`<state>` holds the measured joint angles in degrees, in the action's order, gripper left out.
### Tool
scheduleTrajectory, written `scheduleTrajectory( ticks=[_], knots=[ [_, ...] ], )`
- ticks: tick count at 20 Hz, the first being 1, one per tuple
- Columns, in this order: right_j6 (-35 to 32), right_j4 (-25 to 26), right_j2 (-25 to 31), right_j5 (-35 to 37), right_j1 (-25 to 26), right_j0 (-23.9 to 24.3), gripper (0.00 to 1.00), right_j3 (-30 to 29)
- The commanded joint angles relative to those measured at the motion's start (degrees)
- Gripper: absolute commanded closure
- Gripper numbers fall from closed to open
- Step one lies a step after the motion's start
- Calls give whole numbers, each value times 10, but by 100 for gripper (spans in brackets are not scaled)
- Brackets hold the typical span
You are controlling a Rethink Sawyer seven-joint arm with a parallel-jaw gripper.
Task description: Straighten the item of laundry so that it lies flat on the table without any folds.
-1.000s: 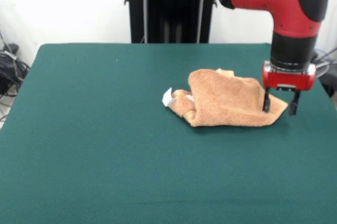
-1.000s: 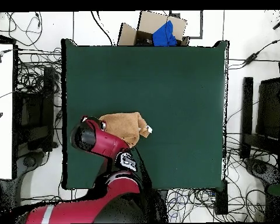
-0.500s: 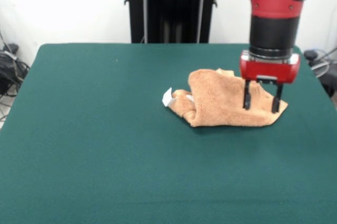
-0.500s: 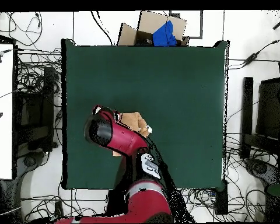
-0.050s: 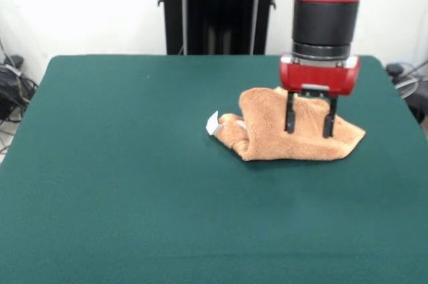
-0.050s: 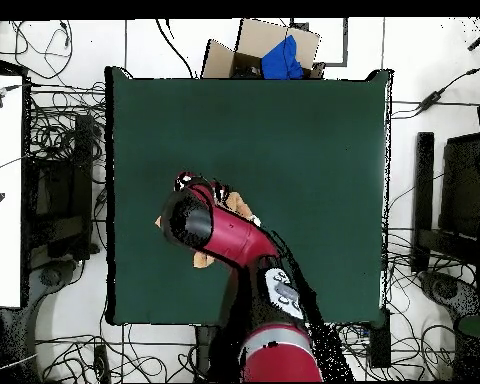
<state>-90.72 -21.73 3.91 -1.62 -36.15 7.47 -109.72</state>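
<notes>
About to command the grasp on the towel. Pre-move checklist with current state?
1. Tool open: ok, fingers apart.
2. Tool over the towel: ok, hanging above its right half in the front view.
3. Tool empty: ok, nothing between the fingers.
4. Towel flat: not ok, bunched with folds, white tag sticking out at its left end.
5. Room on the table to spread: ok, bare green felt on all sides.
6. Fingers touching the cloth: cannot tell.

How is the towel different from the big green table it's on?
The towel is orange-tan and fuzzy-looking; the table is dark green and smooth-looking. The towel is small, while the table is far bigger. The towel is crumpled with folds and a bump, but the table is flat. Both are soft-looking cloth surfaces.
</notes>
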Motion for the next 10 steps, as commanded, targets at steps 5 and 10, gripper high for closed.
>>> scheduleTrajectory(
  ticks=[5,10],
  knots=[
    [-130,8,13,72,-19,18,0,-116],
    [-141,8,16,49,-20,30,0,-153]
  ],
)
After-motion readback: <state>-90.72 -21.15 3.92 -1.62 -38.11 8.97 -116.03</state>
